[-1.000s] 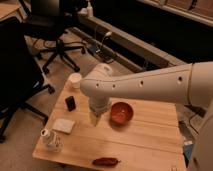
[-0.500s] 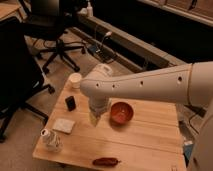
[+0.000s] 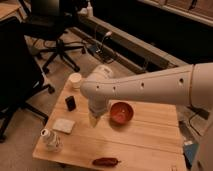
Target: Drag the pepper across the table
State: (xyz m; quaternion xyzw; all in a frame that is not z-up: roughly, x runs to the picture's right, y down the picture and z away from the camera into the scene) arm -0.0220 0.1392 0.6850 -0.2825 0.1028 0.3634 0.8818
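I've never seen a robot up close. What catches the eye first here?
A big white arm reaches in from the picture's right over the wooden table, its hand hanging open just left of a red-orange bowl. A small dark-red pepper lies at the table's near edge.

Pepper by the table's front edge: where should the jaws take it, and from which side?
Probably mid-body on the pepper, from above, jaws spanning its narrow width: it lies flat, long axis along the table edge. The gripper hangs open beside the bowl, farther back.
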